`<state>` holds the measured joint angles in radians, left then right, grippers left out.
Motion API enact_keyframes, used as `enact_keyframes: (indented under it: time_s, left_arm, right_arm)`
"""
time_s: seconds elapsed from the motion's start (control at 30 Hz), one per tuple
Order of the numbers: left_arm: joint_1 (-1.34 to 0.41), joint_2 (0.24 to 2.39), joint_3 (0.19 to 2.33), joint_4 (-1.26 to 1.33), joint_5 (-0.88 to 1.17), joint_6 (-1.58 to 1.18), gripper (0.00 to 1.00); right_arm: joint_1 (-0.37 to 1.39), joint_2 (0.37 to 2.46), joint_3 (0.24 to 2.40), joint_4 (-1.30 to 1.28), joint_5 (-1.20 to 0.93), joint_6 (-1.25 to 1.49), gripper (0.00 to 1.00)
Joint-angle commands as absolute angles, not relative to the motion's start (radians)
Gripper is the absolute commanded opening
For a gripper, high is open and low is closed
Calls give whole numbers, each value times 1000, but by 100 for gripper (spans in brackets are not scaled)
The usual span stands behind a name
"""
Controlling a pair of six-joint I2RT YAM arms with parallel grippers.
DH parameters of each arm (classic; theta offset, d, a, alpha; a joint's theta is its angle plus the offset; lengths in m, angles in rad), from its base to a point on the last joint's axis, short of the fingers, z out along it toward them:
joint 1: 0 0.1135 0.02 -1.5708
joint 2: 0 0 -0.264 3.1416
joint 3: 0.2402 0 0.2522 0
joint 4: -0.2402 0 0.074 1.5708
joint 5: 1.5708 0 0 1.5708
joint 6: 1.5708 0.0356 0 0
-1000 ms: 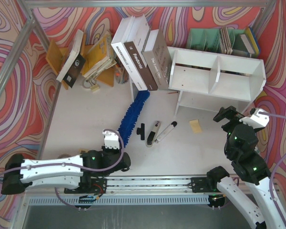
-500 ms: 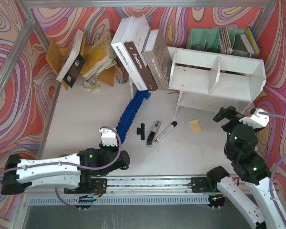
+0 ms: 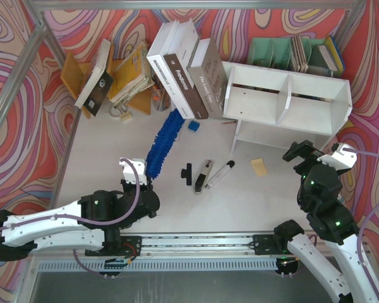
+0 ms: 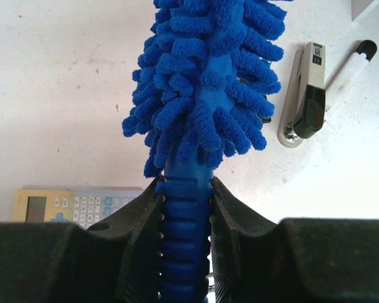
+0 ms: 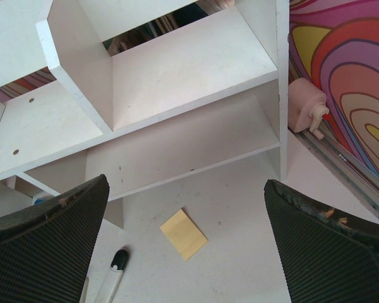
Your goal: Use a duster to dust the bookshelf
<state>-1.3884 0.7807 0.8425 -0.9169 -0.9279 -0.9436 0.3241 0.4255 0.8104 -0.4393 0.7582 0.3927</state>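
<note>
Risk, leaning books: the duster (image 3: 162,142) has its fluffy tip close under the big books (image 3: 186,76) propped against the bookshelf (image 3: 290,79)'s left end. A swing toward the shelf from here would likely clip them and tip them over.
Risk, loose grip: the hold sits low on the slim handle, so the long head could sag or twist between the fingers while it is held above the table.
Risk, clutter: a stapler (image 3: 203,175), a marker (image 3: 220,173) and a yellow sticky note (image 3: 259,166) lie in front of the bookshelf's left cubby. A low pass would drag them along.
Duster, look: bright blue, thick chenille tufts along a blue spine, ending in a ribbed blue handle. It looks soft and light, and likely floppy at the far end.
Duster, place: held above the table, to the left of and in front of the bookshelf, well apart from both cubbies, slanting away from the left arm.
Left gripper (image 4: 186,196): clenched on the ribbed handle, one finger on either side.
Right gripper (image 3: 303,153): spread wide and holding nothing, hovering just in front of the bookshelf's right cubby.
Progress: the shelf looks untouched, so the dusting has not yet begun.
</note>
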Motion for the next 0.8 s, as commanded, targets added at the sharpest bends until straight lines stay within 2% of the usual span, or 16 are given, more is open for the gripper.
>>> enact_keyframes:
  time_s: [0.0, 0.4, 0.77]
  left_arm:
    - [-1367, 781, 887, -854, -1102, -867, 0]
    - [-1369, 964, 978, -640, -951, -676, 0]
    - [-1414, 1156, 1059, -533, -800, -637, 0]
  right_arm:
    - [324, 413, 808, -437, 769, 389, 99]
    - [324, 411, 807, -436, 771, 385, 99]
    - [324, 407, 807, -434, 773, 380, 99]
